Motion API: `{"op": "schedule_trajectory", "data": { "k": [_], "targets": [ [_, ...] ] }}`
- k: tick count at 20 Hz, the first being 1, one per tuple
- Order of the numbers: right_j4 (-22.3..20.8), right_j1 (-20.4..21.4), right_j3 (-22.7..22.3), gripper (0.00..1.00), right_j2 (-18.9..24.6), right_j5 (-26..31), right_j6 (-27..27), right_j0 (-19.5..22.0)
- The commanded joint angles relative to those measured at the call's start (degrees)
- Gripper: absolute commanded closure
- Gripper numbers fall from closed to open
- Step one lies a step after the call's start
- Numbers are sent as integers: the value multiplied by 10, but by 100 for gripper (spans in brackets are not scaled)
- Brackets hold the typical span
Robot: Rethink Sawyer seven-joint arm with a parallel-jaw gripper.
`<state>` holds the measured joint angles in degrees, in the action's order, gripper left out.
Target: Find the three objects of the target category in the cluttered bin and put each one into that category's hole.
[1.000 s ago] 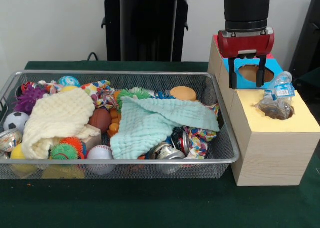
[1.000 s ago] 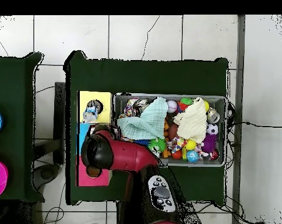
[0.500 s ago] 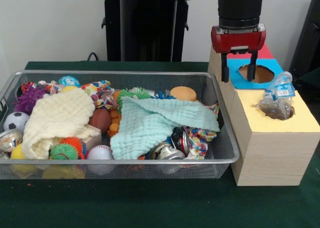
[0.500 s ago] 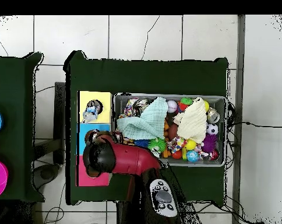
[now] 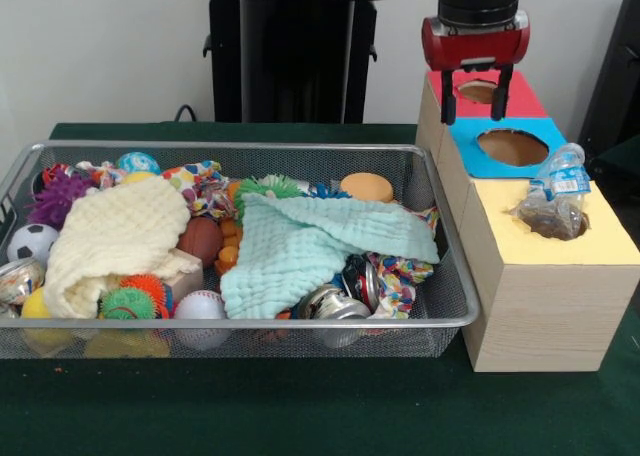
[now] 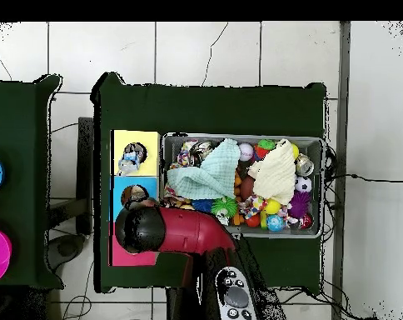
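Currently the red gripper (image 5: 475,79) hangs above the red-topped box (image 5: 512,94) at the far end of a row of three wooden boxes, its two dark fingers spread apart with nothing between them. From above, the red arm (image 6: 176,232) covers that red box, and the gripper itself is hidden beneath it.

Beside the boxes, to their left in the front view, sits the bin (image 5: 440,320), a wide wire mesh basket with a metal rim. It is crowded with balls, spiky rubber toys, knotted ropes, shiny cans, a cream cloth (image 5: 112,231) and a pale green cloth (image 5: 310,241) draped over much of the pile.

The middle box has a blue top with an open round hole (image 5: 512,146). The nearest box has a yellow top (image 5: 560,241), and a crumpled clear plastic bottle (image 5: 555,198) stands wedged in its hole, sticking out.

Judging by the empty fingers poised away from the bin, the robot seems to be between placements. The next move likely calls for swinging over the bin, finding another crushed container, perhaps a can near the front rim, and possibly shifting a cloth to reach it.
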<state>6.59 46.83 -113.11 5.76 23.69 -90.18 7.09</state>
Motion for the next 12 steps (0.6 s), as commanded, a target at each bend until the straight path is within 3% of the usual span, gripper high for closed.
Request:
{"op": "schedule_trajectory", "data": {
  "k": [1, 8, 12],
  "targets": [
    [-13, 41, -6, 0, 6, 94, -45, 21],
    [-8, 49, 18, 0, 7, 125, -59, 18],
    [0, 30, 14, 0, 13, 88, -74, 15]
  ]
}}
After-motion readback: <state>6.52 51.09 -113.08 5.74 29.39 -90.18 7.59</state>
